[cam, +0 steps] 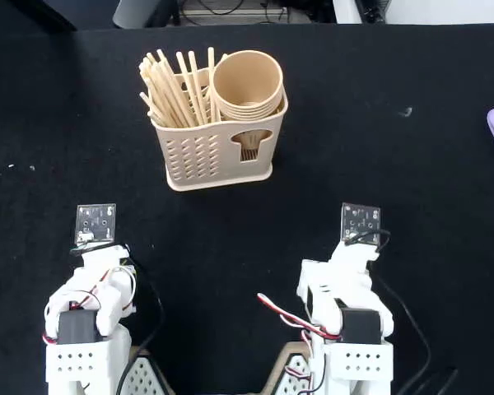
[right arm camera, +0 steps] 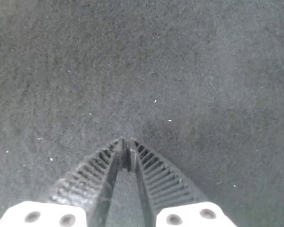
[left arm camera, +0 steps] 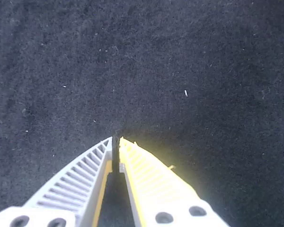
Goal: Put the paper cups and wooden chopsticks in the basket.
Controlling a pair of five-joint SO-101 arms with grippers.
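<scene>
Tan stacked paper cups (cam: 247, 81) beside pale wooden chopsticks (cam: 174, 95), all in perforated beige basket (cam: 199, 153) on black bench (cam: 395, 206); left tool (left arm camera: 116, 141), right tool (right arm camera: 126, 142) pinched together.

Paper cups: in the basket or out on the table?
In. The stack of paper cups stands upright inside the basket, rims above its wall, next to the wooden chopsticks.
</scene>
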